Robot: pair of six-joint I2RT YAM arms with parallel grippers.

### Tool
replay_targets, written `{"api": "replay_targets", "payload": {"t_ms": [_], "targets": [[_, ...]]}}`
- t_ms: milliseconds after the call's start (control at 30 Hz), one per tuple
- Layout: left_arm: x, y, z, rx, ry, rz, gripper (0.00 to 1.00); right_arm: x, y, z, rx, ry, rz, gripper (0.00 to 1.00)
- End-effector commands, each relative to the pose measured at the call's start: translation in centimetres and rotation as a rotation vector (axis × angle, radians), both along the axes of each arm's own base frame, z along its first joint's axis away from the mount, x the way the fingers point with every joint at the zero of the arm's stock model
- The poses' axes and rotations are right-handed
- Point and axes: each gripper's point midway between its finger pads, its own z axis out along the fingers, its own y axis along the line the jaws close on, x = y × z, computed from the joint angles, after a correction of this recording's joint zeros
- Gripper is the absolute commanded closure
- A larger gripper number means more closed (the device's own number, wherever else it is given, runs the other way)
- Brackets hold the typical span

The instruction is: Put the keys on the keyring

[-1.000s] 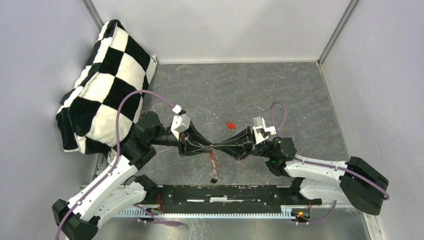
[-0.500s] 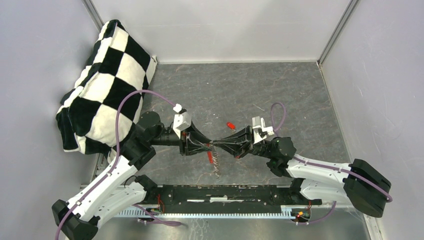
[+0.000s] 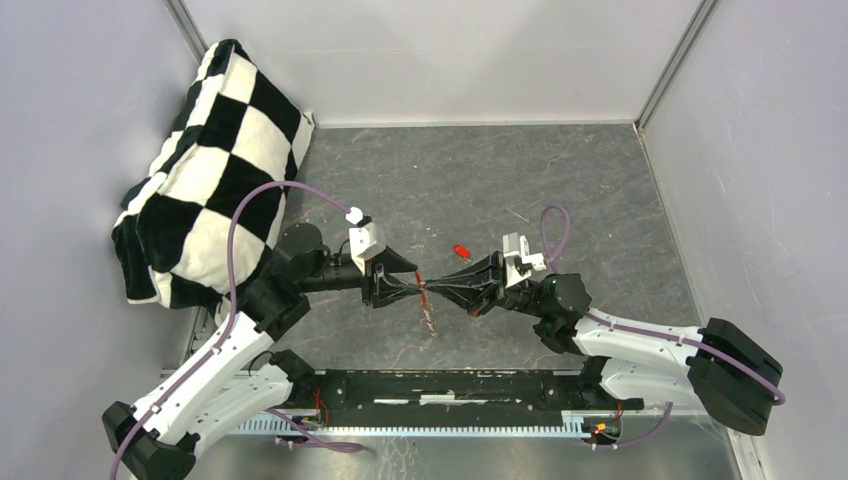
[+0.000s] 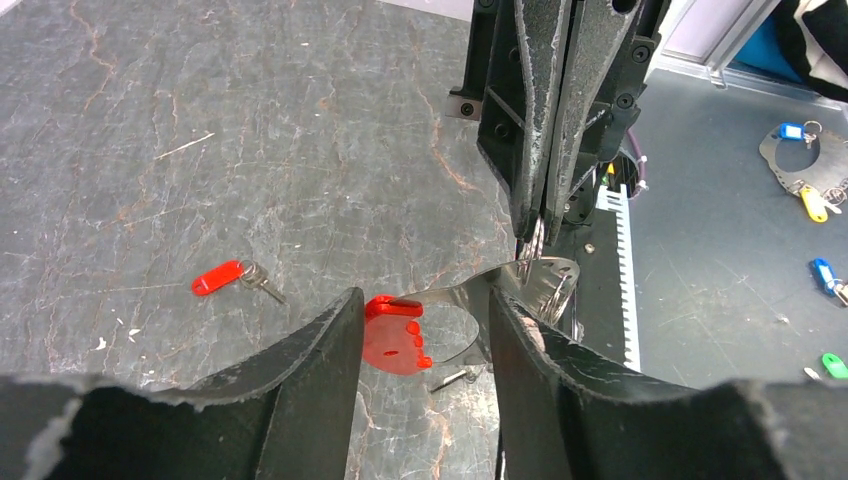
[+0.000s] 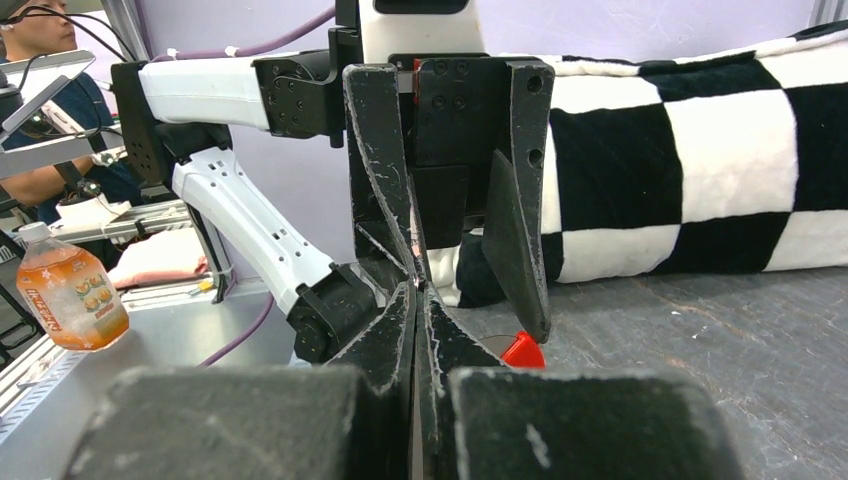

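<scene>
The keyring [image 4: 470, 318], a curved metal band with a red plastic end [image 4: 395, 332], hangs above the table between my two grippers. My left gripper [image 4: 422, 300] is open around it: the band touches one finger and the red end sits by the other. My right gripper [image 4: 535, 228] comes in from the opposite side and is shut on the band's metal end [image 4: 545, 280]. In the top view the two grippers [image 3: 413, 283] [image 3: 436, 290] meet tip to tip, with the keyring's chain [image 3: 430, 318] dangling below. A red-headed key [image 4: 218, 278] [image 3: 461, 250] lies on the table behind them.
A black-and-white checkered cushion [image 3: 210, 160] leans in the back left corner. Grey walls close in the table. A black rail [image 3: 450, 385] runs along the near edge. An orange bottle [image 5: 68, 295] and several coloured key tags [image 4: 808, 200] lie outside the work area.
My left jaws have spread wider around the keyring. The meeting point of the grippers has drifted slightly away from the near edge, and the dangling chain now hangs shorter.
</scene>
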Motion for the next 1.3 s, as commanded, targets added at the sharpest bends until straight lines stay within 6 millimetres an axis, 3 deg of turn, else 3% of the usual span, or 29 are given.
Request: {"api": "replay_targets", "payload": {"t_ms": [0,533,700,833,1267], "targets": [[-0.3,0.1,2.3,-0.037,-0.064,-0.016,0.45,-0.1,-0.7,2.9,0.088,-0.057,-0.024,1.0],[-1.5,0.7,4.9,-0.051,-0.164,-0.058,0.51,0.0,-0.5,2.7,0.083,-0.049,-0.028,1.0],[-3.0,0.6,3.2,-0.033,-0.098,-0.134,0.52,-0.1,-0.6,2.8,0.091,-0.047,-0.024,0.99],[-3.2,0.7,2.3,-0.03,-0.074,-0.135,0.56,-0.2,-0.6,2.9,0.096,-0.045,-0.017,0.99],[-3.5,-0.4,3.7,-0.13,0.056,-0.165,0.63,-0.4,-0.2,3.0,0.102,-0.042,-0.005,0.99]]}}
